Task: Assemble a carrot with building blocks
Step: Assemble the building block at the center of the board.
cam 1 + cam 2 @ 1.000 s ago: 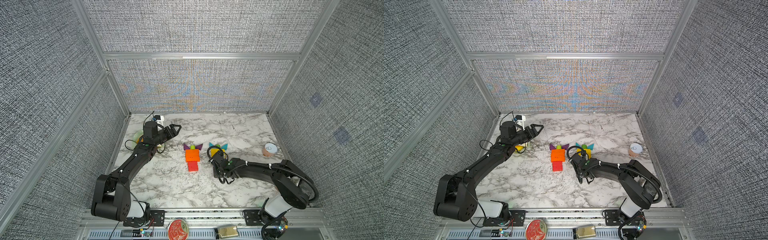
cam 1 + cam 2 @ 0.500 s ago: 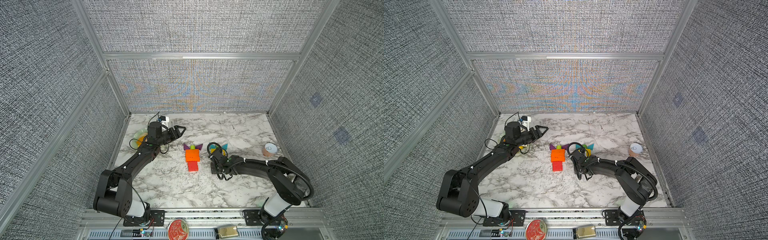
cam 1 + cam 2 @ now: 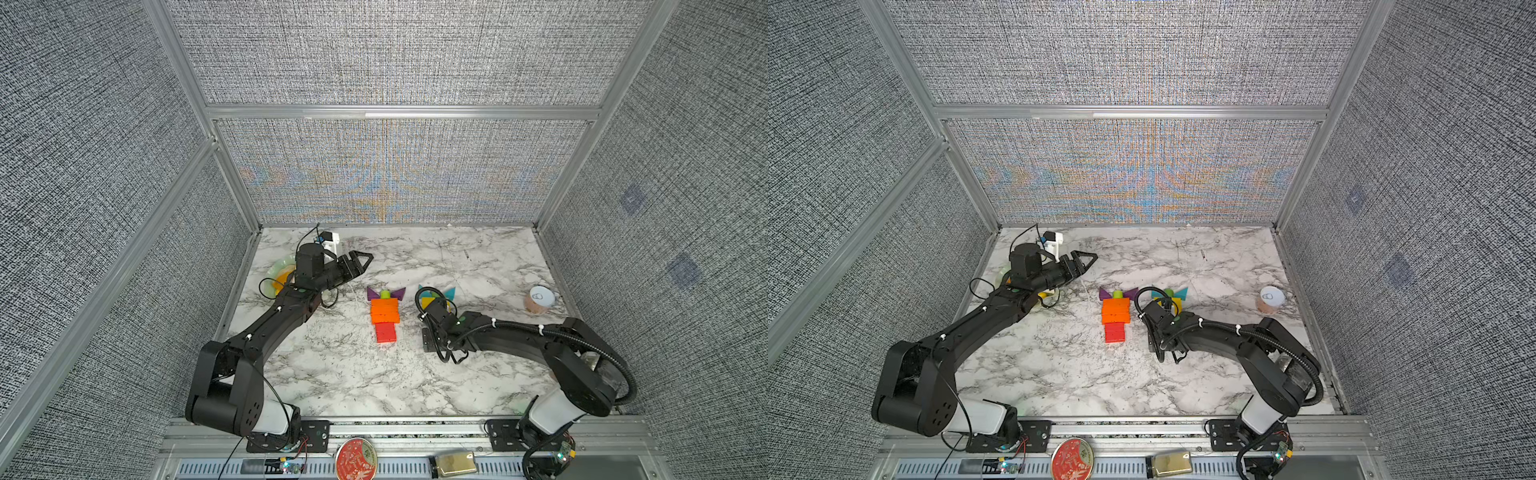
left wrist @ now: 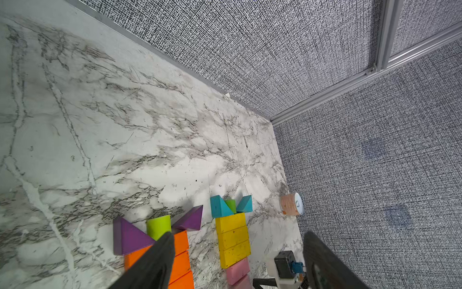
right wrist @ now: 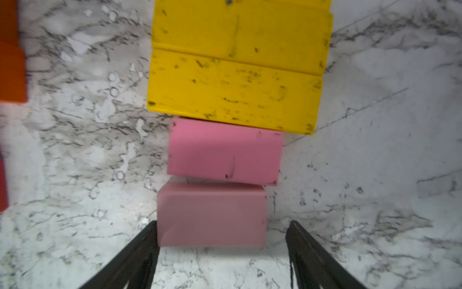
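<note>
Building blocks (image 3: 384, 309) lie as two carrots mid table (image 3: 478, 257), nearer its back edge. Right gripper (image 5: 222, 224) is spread around the end pink block (image 5: 211, 212), one finger right against it, so a crooked pull-back could knock it askew. Left gripper (image 4: 238, 235) hangs apart, empty.

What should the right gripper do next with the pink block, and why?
Probably lift the right gripper straight away: it stands open around the end pink block, which already rests on the table against the other pink block.
</note>
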Controlling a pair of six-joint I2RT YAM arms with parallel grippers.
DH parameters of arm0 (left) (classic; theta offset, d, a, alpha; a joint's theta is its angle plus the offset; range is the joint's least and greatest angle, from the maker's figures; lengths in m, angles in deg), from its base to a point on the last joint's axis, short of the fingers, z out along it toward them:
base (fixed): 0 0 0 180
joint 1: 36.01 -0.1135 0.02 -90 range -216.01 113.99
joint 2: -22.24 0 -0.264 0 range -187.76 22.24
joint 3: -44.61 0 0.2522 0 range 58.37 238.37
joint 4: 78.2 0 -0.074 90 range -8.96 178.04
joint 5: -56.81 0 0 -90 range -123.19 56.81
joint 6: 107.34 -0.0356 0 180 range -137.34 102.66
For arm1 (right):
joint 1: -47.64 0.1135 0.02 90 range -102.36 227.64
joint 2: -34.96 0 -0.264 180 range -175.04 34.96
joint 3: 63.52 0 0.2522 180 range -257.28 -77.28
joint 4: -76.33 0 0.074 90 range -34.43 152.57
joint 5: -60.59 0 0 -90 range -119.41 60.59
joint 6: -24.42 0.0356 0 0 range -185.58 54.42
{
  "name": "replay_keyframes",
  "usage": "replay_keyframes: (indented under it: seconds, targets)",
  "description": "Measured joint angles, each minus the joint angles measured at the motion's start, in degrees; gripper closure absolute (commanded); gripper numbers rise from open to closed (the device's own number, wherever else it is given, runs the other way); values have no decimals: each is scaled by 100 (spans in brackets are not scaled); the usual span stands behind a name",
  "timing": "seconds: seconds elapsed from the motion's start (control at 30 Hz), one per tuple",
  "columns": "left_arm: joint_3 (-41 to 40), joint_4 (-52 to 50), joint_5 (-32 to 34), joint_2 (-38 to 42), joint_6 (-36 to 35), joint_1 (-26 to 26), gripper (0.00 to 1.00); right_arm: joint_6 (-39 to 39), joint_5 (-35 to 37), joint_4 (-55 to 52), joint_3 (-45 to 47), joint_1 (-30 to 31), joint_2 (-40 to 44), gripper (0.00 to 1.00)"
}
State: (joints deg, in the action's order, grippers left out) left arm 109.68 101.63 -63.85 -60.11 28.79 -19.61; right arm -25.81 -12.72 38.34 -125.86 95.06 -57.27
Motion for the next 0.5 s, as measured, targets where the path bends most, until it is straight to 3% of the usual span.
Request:
replay_keyframes:
  seconds: [0.5]
  targets:
    - [0, 0, 0, 9, -2, 22, 18, -120, -149, -22, 17, 44, 157, 18]
